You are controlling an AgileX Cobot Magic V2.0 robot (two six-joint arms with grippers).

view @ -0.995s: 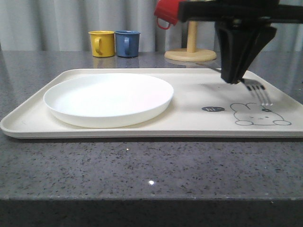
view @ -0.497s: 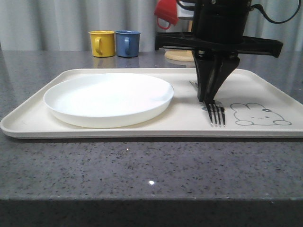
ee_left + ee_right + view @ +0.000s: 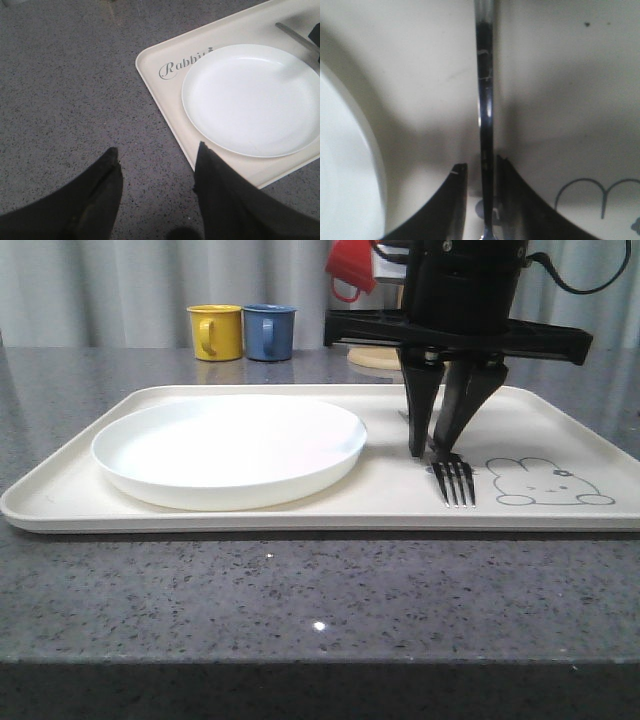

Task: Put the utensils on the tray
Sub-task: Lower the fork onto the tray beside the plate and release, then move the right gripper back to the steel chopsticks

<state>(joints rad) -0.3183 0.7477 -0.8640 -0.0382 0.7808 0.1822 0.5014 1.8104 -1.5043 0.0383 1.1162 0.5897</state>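
Because the fork [image 3: 455,480] lies flat on the tray [image 3: 400,502], tines toward the front rim, between the white plate [image 3: 230,448] and the grey rabbit drawing [image 3: 548,483], this utensil looks as good as delivered. The right gripper [image 3: 437,452] stands straight down over the neck of the fork, a sensible posture for setting a slim piece down level beside the plate. In the right wrist view its jaws sit slightly parted with the handle [image 3: 485,100] running between them; narrow slivers of tray show on either side of the metal, so I judge the grasp released or nearly so, though at the very tips it is hard to tell whether a pad touches. The left gripper [image 3: 155,165] hovers over bare desk [image 3: 65,90] off the tray's left end, jaws wide and holding nothing, presumably kept out of the way. The front view cuts off the upper arm, and the gripper hides most of the handle. The yellow mug [image 3: 216,332] and blue mug [image 3: 268,332] stand at the desk's far edge.
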